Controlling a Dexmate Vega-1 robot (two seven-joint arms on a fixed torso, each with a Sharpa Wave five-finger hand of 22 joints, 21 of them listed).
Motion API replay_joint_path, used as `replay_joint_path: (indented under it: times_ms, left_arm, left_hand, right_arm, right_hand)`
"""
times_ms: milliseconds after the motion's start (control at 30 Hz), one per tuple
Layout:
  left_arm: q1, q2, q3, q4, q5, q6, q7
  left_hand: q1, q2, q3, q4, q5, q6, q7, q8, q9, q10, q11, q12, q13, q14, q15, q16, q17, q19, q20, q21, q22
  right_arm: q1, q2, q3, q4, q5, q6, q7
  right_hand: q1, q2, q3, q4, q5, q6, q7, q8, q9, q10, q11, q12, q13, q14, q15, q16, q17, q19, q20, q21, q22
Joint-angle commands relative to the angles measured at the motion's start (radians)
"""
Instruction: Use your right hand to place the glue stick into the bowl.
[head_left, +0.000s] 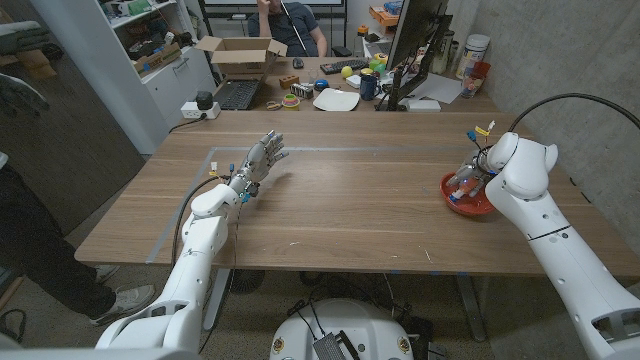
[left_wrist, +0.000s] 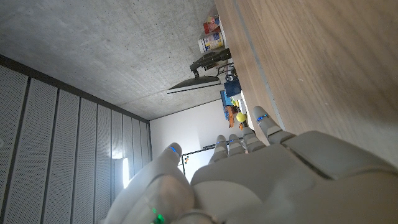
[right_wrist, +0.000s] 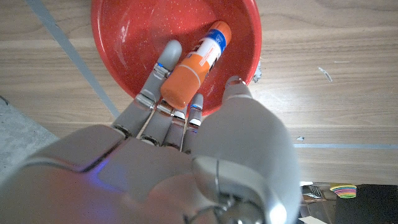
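The orange glue stick (right_wrist: 198, 59), with its white and blue label, lies tilted inside the red bowl (right_wrist: 124, 37). Its near end leans against the fingers (right_wrist: 163, 65) of my right hand (right_wrist: 186, 143), and its far end points at the bowl's far wall. The thumb (right_wrist: 239, 93) stands apart from the stick and nothing pinches it. In the head view the right hand (head_left: 478, 172) reaches down into the red bowl (head_left: 468, 208) at the table's right side. My left hand (head_left: 262, 160) is lifted over the table's left half with its fingers spread and holds nothing.
A strip of pale tape (head_left: 330, 151) runs across the table's far part. A second desk behind holds a laptop (head_left: 236, 94), a cardboard box (head_left: 243, 55), a white plate (head_left: 335, 99) and a monitor (head_left: 415, 45). A person (head_left: 290, 25) sits beyond it. Another person's leg (head_left: 40, 250) stands at the left.
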Motion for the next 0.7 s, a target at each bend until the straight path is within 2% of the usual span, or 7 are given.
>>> replay_joint_path:
  times_ms: [33, 200, 700]
  left_arm:
    - [-0.006, -0.003, -0.001, 0.009, 0.004, -0.005, -0.005]
    - [-0.005, -0.004, -0.002, 0.007, 0.005, -0.005, -0.001]
    - [0.001, -0.003, -0.006, 0.003, 0.002, -0.006, -0.002]
  left_hand:
    - [-0.011, 0.011, -0.004, 0.003, 0.007, 0.003, -0.004, 0.004, 0.003, -0.007, -0.001, 0.006, 0.004, -0.008, 0.001, -0.003, 0.003, 0.005, -0.003, -0.004, 0.004]
    - [-0.011, 0.011, -0.005, 0.003, 0.008, 0.004, -0.004, 0.004, 0.003, -0.007, 0.001, 0.006, 0.004, -0.008, -0.001, -0.003, 0.003, 0.006, -0.004, -0.005, 0.004]
    - [-0.011, 0.011, -0.005, 0.003, 0.008, 0.004, -0.004, 0.003, 0.003, -0.007, -0.002, 0.005, 0.004, -0.008, -0.001, -0.003, 0.003, 0.006, -0.003, -0.008, 0.004]
  right_arm:
    - [-0.016, 0.007, -0.004, -0.032, -0.055, 0.022, -0.034]
    - [-0.018, 0.019, 0.003, -0.033, -0.067, 0.035, -0.029]
    - [-0.039, 0.065, 0.032, -0.046, -0.093, 0.079, -0.092]
  right_hand:
    - [-0.023, -0.011, -0.019, 0.007, 0.009, 0.008, -0.003, 0.010, 0.002, 0.004, -0.005, 0.009, 0.002, -0.014, -0.116, 0.003, 0.003, -0.018, -0.132, -0.013, -0.003]
    - [-0.038, -0.019, -0.032, 0.015, 0.013, 0.008, -0.005, 0.011, 0.000, -0.001, -0.006, 0.008, 0.000, -0.030, -0.115, 0.003, 0.005, -0.030, -0.129, -0.025, -0.006]
    - [-0.046, -0.013, -0.040, 0.023, 0.023, 0.018, -0.004, 0.015, -0.002, 0.009, -0.004, 0.014, -0.004, -0.034, -0.120, 0.010, 0.009, -0.031, -0.129, -0.035, -0.007]
